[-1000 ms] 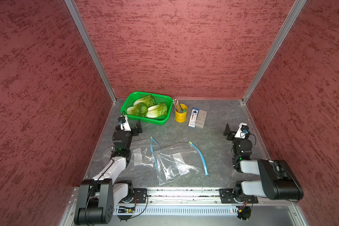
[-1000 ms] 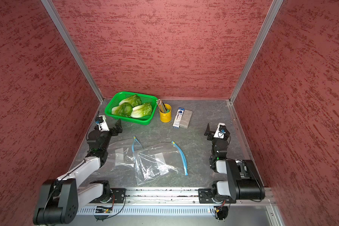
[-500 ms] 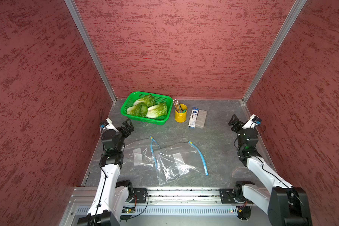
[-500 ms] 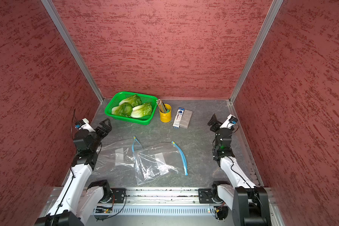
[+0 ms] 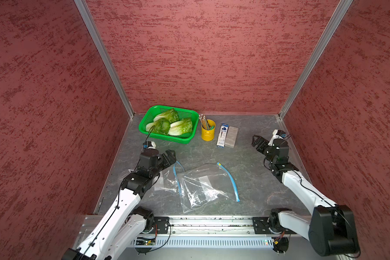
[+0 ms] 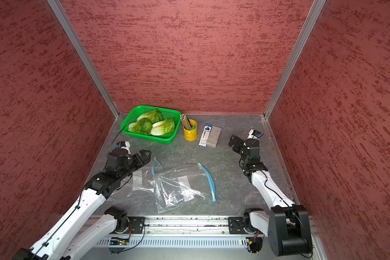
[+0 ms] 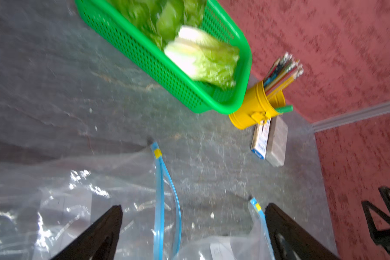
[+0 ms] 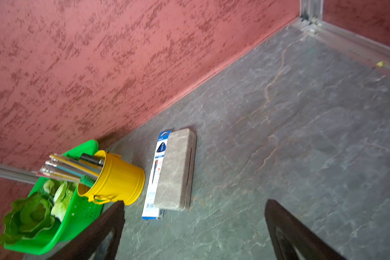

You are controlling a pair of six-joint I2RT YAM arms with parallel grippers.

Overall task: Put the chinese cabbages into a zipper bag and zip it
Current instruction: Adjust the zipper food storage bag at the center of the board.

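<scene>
left gripper (image 5: pixel 171 155), spread and empty, near the green basket (image 5: pixel 167 137).
chinese cabbages (image 5: pixel 181 127) are probably best gripped one at a time.

A green plastic basket (image 5: pixel 169 138) with small holes in its walls stands at the back left of the grey, stone-patterned surface (image 5: pixel 252 180), near the corner. Just beside its right end stands a yellow metal cup (image 5: pixel 208 135), upright, with a bundle of pencils (image 5: pixel 203 120) that lean toward the basket; a green pen-like thing (image 7: pixel 284 109) also sticks out of it. Right of the cup lies a narrow blue and white box (image 5: pixel 222 135), and a flat grey case (image 5: pixel 232 136) lies along it, side against side. Red textured walls (image 5: pixel 200 56) close three sides, joined by metal corner posts (image 5: pixel 104 58). A metal rail (image 5: pixel 212 222) runs along the front edge.
</scene>
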